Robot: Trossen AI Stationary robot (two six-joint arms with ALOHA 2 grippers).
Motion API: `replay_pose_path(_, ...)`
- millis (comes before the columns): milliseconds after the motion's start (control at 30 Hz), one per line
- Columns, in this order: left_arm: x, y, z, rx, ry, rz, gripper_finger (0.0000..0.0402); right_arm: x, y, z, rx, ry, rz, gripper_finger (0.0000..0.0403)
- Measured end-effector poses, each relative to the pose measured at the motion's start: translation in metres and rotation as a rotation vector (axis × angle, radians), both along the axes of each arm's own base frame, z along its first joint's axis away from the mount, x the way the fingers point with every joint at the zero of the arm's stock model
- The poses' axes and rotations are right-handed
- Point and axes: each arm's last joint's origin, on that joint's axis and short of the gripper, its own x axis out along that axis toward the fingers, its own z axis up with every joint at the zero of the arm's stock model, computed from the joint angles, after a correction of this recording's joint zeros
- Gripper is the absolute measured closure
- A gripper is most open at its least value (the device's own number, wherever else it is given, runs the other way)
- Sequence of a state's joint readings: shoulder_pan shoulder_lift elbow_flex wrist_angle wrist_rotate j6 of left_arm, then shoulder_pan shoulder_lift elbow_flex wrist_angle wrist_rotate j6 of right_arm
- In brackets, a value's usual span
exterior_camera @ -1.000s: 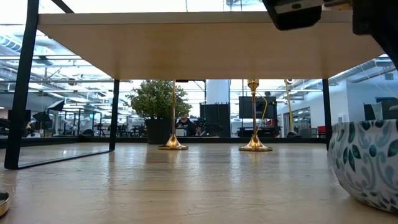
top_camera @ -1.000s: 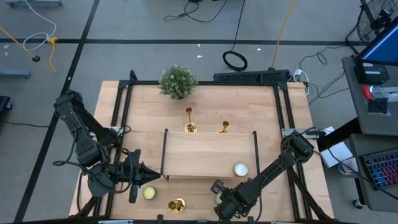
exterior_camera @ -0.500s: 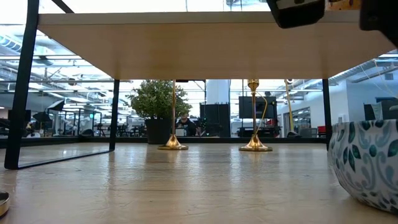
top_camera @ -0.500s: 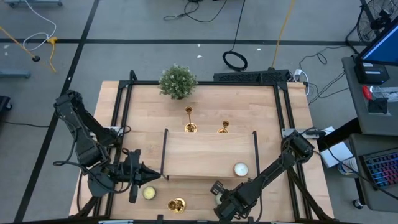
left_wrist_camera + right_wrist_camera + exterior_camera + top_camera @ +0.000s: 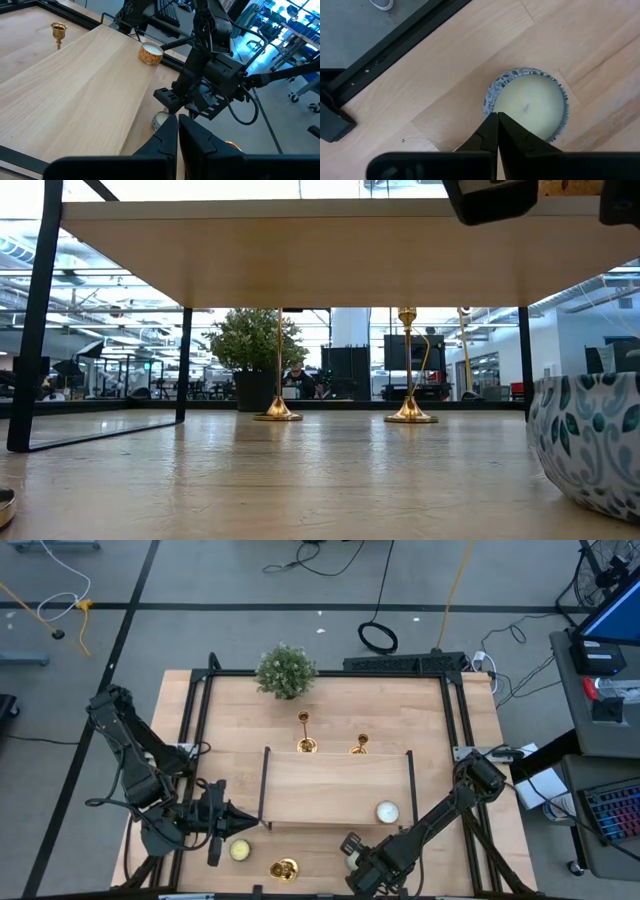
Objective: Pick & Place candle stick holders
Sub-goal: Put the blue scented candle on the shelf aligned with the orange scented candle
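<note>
1. Right gripper (image 5: 496, 120) hung at the near edge of the table, directly above a candle in a blue-and-white patterned cup (image 5: 527, 108), its 2 dark fingers pressed together and holding nothing.
2. Left gripper (image 5: 177, 125) sat at the near-left of the table, pointing toward the shelf, its fingers likewise closed on nothing.
3. Next in size, the wooden table (image 5: 330, 705) carried a raised wooden shelf (image 5: 335, 790) on black legs across its middle.
4. Behind the shelf, a bushy green plant (image 5: 285, 670) stood at the far edge of the table.
5. 2 of the gold candle stick holders stood upright on the table just beyond the shelf: the taller one (image 5: 306, 732) near the plant and a shorter one (image 5: 359, 746) to its right, apart from each other.
6. A 3rd gold candle stick holder (image 5: 284, 868) stood at the near edge, between the 2 grippers.
7. Beside it lay a pale yellow candle (image 5: 240, 851), close to the left gripper.
8. On the shelf's near-right corner rested a white candle (image 5: 387, 811).
</note>
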State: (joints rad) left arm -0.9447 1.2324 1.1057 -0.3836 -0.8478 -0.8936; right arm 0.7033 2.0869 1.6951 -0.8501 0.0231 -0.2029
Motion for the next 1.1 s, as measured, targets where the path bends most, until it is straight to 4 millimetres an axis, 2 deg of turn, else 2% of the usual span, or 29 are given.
replay_pose_path(133,0.000,0.000,0.000,-0.001,0.000,0.001,0.0383,0.000,-0.001,0.003,-0.005,-0.006,-0.002,0.0403)
replay_pose_path(300,0.000,0.000,0.000,-0.001,0.000,0.000,0.0383,0.003,-0.003,0.010,-0.054,-0.107,-0.016,0.0403)
replay_pose_path(1100,0.000,0.000,0.000,-0.003,0.000,0.001,0.0383,0.010,-0.009,0.009,0.001,-0.086,-0.020,0.0403)
